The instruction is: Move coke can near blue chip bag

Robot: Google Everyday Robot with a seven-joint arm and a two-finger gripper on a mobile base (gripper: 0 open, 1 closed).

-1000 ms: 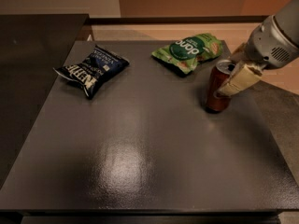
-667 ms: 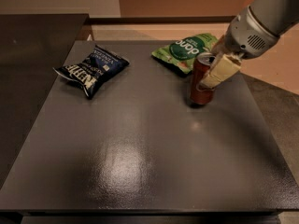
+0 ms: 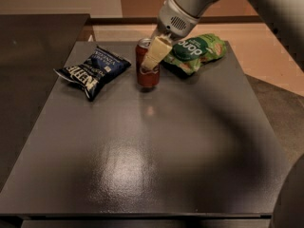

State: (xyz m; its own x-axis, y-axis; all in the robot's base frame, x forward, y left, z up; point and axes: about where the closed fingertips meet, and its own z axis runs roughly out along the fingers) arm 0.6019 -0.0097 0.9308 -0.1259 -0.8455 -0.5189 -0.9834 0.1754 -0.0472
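Note:
The red coke can (image 3: 146,71) stands upright on the dark table (image 3: 156,146), near its far middle. My gripper (image 3: 151,58) reaches down from the upper right and is shut on the can, with a cream fingertip (image 3: 155,52) across its front. The blue chip bag (image 3: 93,70), dark navy with white lettering, lies flat just left of the can with a small gap between them.
A green chip bag (image 3: 198,51) lies right of the can, partly behind my arm (image 3: 190,6). A darker counter (image 3: 28,56) adjoins the table on the left. The tan floor (image 3: 266,46) shows beyond the table's right edge.
My gripper has carried the can leftward across the table, from right of the green bag to a spot beside the blue chip bag. The bags have not moved.

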